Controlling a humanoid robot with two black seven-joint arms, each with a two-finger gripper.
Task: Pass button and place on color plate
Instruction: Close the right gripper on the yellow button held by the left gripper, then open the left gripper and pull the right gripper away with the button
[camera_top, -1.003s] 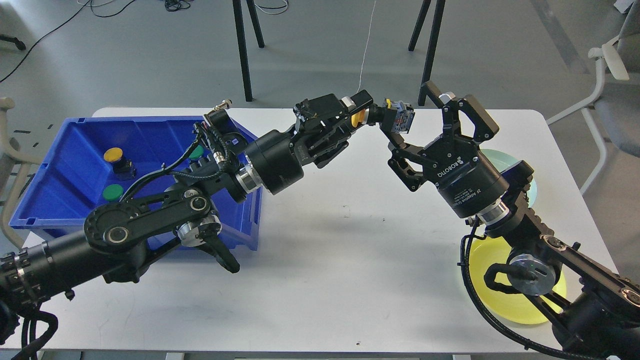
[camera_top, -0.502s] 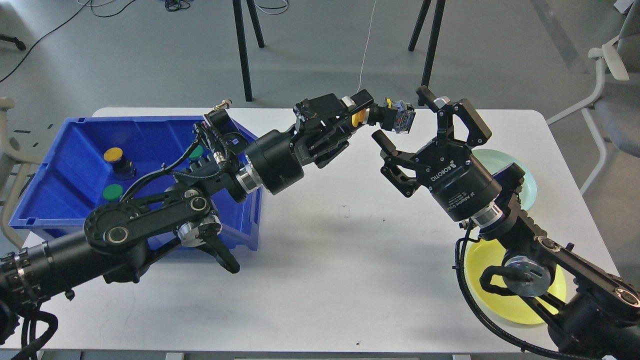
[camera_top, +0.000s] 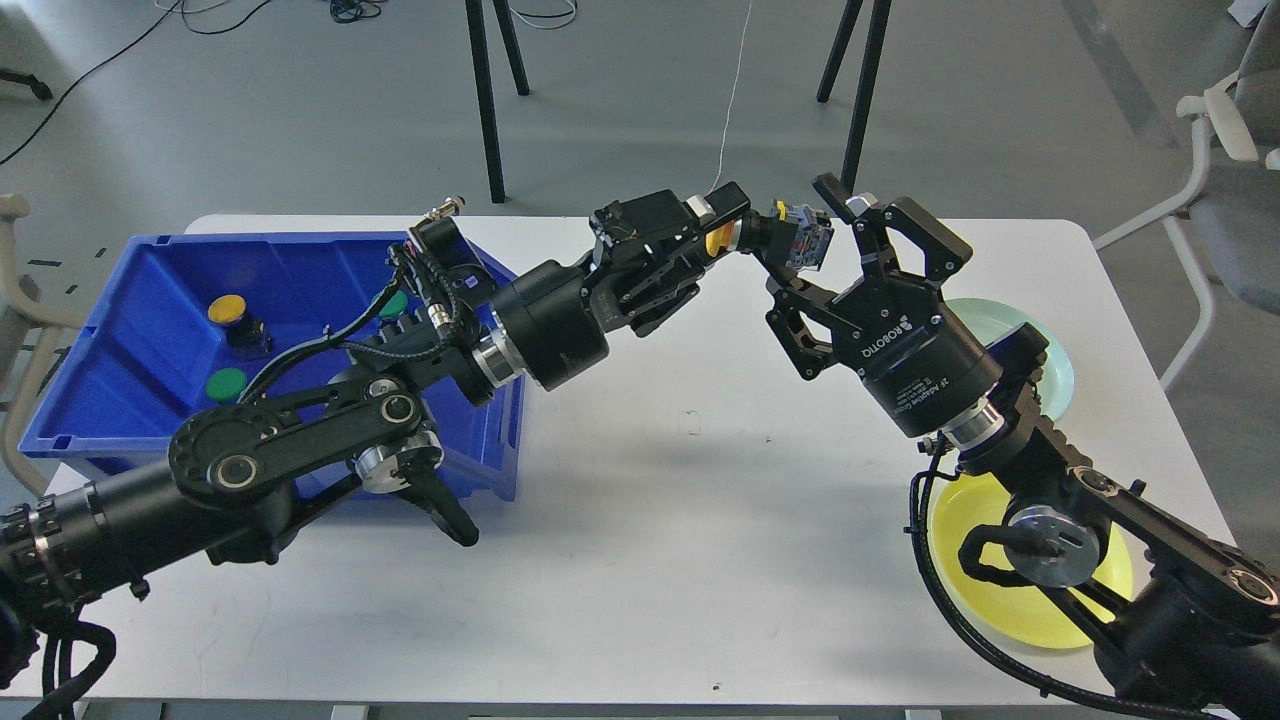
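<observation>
My left gripper (camera_top: 712, 222) is shut on a yellow button (camera_top: 716, 240) and holds it in the air over the back middle of the white table (camera_top: 640, 520). The button's grey terminal end (camera_top: 806, 240) sticks out to the right. My right gripper (camera_top: 800, 225) is open, with one finger above and one below that grey end; I cannot tell if they touch it. A yellow plate (camera_top: 1000, 610) lies at the front right, partly under my right arm. A light blue plate (camera_top: 1012, 318) lies behind the right gripper, mostly hidden.
A blue bin (camera_top: 130, 400) stands at the left, holding a yellow button (camera_top: 226, 310) and green buttons (camera_top: 226, 382). My left arm crosses the bin's right side. Chair and stand legs are behind the table.
My right gripper has moved slightly left toward the held button; its open fingers now straddle the button's grey end. The left gripper has barely moved.
</observation>
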